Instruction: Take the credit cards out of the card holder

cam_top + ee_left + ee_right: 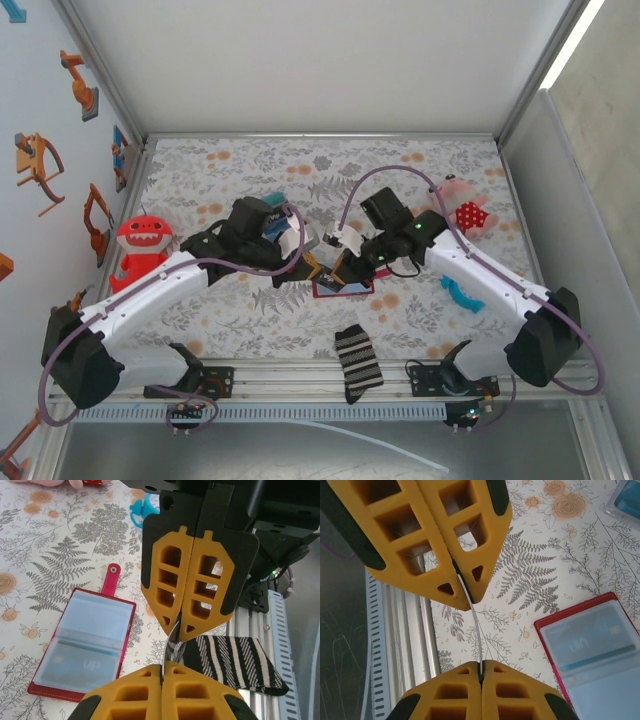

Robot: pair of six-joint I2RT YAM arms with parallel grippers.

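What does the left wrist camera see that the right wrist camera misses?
Left wrist adds: a red snap tab, a striped sock and a blue toy. Right wrist adds: a clear, blue-tinted item at its top right corner. Both: the open wallet lying flat on the floral cloth, and a thin card seen edge-on, pinched between the shut left gripper and right gripper.

We record the card holder [82, 645] as dark red with blue-grey pockets. Beneath it, the table [45, 555] shows grey ferns and orange flowers on white. Near it, the sock [235, 662] is black-and-white striped; the credit card [475, 630] edge is pale.
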